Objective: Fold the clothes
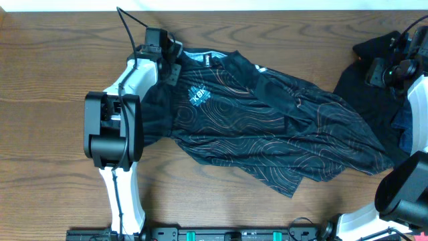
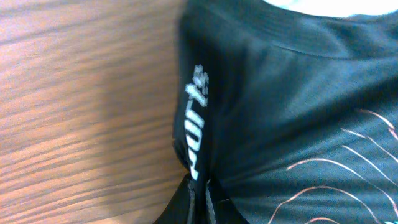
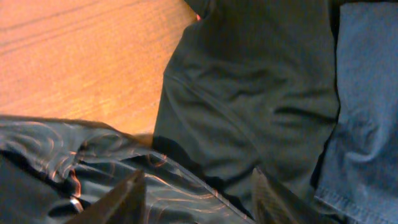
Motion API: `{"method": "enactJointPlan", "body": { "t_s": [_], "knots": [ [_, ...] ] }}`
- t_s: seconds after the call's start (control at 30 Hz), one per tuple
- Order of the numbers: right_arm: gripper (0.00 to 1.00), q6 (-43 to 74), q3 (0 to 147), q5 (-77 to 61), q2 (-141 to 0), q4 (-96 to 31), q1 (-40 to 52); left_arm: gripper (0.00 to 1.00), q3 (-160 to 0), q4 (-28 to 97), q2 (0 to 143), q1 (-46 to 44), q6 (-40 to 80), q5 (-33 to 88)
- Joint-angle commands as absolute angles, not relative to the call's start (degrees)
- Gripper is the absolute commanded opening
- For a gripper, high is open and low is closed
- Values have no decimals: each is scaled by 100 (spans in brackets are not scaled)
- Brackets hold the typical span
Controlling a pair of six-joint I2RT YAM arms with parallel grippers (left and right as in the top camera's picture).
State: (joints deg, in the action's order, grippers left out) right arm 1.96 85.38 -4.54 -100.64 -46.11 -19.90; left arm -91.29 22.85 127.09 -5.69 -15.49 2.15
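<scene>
Overhead: three garments lie on the wooden surface (image 1: 53, 40). One black jersey (image 1: 267, 127) with thin orange-white contour lines and a teal logo (image 1: 198, 96) is spread crumpled across the middle, from the far left to the near right. One plain black garment (image 1: 351, 84) lies at the far right, touching the jersey's right end. One blue piece (image 1: 404, 130) is cut off by the right edge. Two arms show. The left arm (image 1: 134, 80) reaches to the jersey's collar corner. The right arm (image 1: 414, 87) is over the black garment, and its tip is hard to pick out against the dark cloth.

Left wrist: the left claw (image 2: 200, 198) is squeezed tight on a fold of the jersey, just below its white lettering (image 2: 196, 118). The picture is blurred and the lettering cannot be read. Bare surface fills the left half.

Right wrist: the right claw (image 3: 199, 190) has its two fingers (image 3: 134, 196) standing apart at the bottom edge, only their tips in frame. The jersey's rumpled edge and the black garment lie between and beyond them, and nothing is visibly pinched. The blue piece runs down the right side, partly cut off.
</scene>
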Motion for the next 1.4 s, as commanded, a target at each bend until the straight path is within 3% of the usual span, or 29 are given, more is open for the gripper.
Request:
{"method": "enactJointPlan", "body": {
  "t_s": [0.0,0.23,0.27,0.3,0.4,0.43,0.47,0.6,0.87,1.37],
  "knots": [
    [48,174,8552,-504,-10055,-4720,-1940,6,-9579,2355,12667,-176,-945,-1000],
    [48,-95,8549,-543,-10057,-4890,-1791,6,-9806,3441,12665,1044,1293,-1354],
    [48,-95,8549,-543,-10057,-4888,-1761,13,-9806,3623,12665,1188,1516,-1352],
    [48,-95,8549,-543,-10057,-4888,-1732,22,-9806,3767,12665,1308,1629,-1352],
    [49,-95,8549,-543,-10057,-4890,-1680,81,-9806,3994,12602,1546,1675,-1079],
    [49,-95,8549,-543,-10057,-4888,-1673,94,-9806,4034,12545,1564,1632,-934],
    [51,-95,8549,-543,-10057,-4890,-1669,98,-9806,4042,12486,1562,1549,-803],
    [56,-95,8549,-541,-10057,-4917,-1669,98,-9806,3988,12123,1229,1116,-174],
    [61,-93,8549,-541,-10057,-4976,-1669,98,-9758,4045,11946,-270,482,1577],
    [64,-95,8549,-541,-10057,-5100,-1669,98,-9655,3472,12901,-1870,2794,1994]
  ]
}}
